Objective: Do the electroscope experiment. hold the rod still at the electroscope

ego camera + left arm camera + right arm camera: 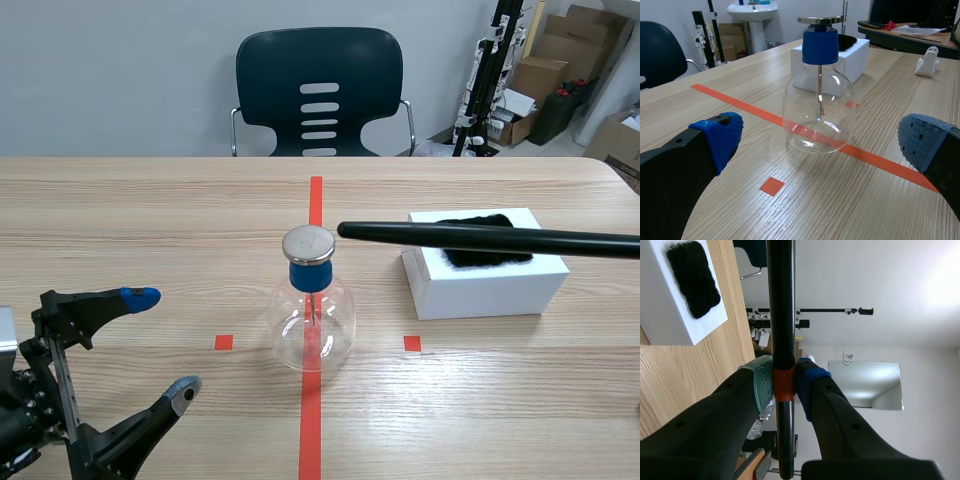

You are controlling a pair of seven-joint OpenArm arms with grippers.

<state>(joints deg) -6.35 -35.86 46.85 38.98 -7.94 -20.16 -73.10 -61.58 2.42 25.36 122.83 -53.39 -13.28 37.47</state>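
The right gripper point(785, 385) clamps the black rod point(480, 237), its tip just beside the cap rim of the electroscope point(312, 310), at three o'clock. The left gripper point(163, 343) gapes wide at eight o'clock, with bare table point(150, 220) between.

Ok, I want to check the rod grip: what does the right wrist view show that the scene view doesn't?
Only the right wrist view: the right gripper shut on the rod at its red band. Only the scene view: the tip close beside the metal cap of the electroscope, and the open left gripper. Both: the rod, and the white box with the black cloth on it.
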